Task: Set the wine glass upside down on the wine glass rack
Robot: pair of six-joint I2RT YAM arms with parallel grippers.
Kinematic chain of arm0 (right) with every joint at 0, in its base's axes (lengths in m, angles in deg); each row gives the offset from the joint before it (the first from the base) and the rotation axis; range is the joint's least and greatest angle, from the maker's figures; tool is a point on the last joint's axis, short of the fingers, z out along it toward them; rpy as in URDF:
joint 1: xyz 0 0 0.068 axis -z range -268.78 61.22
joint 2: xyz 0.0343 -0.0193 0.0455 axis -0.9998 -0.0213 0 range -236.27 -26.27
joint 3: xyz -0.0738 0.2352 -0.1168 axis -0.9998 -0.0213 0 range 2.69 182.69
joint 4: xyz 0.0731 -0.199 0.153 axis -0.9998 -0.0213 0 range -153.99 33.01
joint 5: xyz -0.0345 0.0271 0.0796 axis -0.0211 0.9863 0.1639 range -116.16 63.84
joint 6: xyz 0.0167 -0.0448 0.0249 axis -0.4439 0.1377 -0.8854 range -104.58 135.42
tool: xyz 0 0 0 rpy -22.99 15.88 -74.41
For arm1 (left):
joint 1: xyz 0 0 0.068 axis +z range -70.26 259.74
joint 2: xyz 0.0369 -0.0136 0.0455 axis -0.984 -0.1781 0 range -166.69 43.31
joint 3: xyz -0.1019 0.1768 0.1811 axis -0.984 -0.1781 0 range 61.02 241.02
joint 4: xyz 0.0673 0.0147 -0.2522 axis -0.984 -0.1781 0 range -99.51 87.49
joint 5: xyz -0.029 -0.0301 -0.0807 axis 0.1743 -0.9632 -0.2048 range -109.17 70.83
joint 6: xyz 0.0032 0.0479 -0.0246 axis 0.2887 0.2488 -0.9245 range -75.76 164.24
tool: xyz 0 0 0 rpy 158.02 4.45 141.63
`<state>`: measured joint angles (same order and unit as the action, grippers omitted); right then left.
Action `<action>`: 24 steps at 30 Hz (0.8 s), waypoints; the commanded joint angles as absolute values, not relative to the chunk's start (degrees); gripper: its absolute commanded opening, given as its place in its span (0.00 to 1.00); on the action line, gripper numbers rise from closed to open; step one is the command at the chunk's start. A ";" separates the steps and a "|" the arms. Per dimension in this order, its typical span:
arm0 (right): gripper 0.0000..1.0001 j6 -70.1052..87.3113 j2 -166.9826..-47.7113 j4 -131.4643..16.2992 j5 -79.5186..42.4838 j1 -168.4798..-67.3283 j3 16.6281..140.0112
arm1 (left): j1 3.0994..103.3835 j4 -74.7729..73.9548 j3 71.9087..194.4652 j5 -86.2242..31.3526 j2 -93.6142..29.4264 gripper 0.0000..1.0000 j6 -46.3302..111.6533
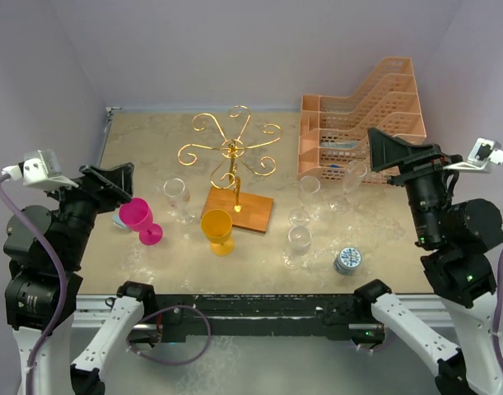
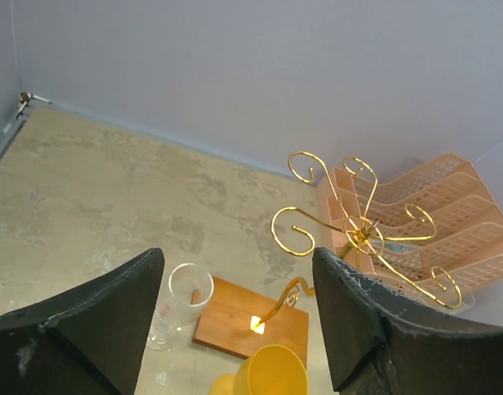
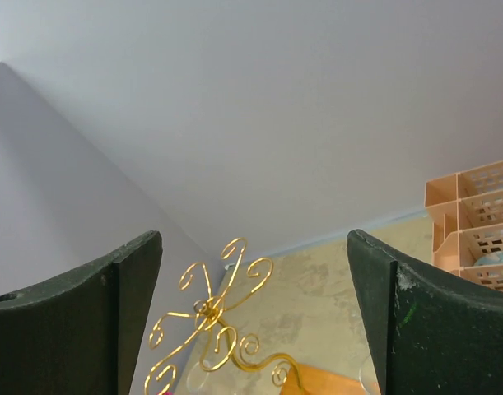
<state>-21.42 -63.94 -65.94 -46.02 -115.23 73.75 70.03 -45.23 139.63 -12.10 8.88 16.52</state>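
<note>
I have the wine glass rack [image 1: 231, 156] in the middle of the surface, a little toward the far edge, its gold scrolled arms spreading from the post above a square wooden base [image 1: 241, 209]. A yellow wine glass [image 1: 217, 229] stands upright just at the near left corner of that base, and a clear wine glass [image 1: 178, 197] stands upright just to the left of it. A pink wine glass [image 1: 138, 219] sits nearer the left edge and looks tipped, though I cannot tell for sure. Three more clear glasses [image 1: 299, 243] are grouped to the right of the base, between it and the peach tray stack [image 1: 362, 115] in the far right corner. My left gripper [image 1: 111, 183] hangs over the left edge beside the pink glass, jaws spread and empty; my right gripper [image 1: 391, 152] hangs by the right edge, just in front of the tray stack, jaws likewise spread with nothing in them
</note>
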 commanded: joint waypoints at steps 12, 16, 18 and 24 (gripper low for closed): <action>0.90 -17.42 -62.97 -72.23 -26.89 -110.49 78.33 | 72.75 -42.06 136.80 -24.52 11.82 0.78 13.50; 0.85 -14.16 -65.53 -75.21 -25.80 -110.38 78.92 | 72.86 -40.62 136.67 -27.90 11.52 0.77 12.79; 0.82 -13.54 -66.96 -75.39 -26.29 -110.33 78.71 | 72.88 -39.62 136.84 -29.03 11.25 0.77 12.24; 0.75 -11.96 -73.04 -79.91 -31.00 -110.25 78.25 | 72.98 -35.93 138.50 -29.06 9.50 0.77 12.78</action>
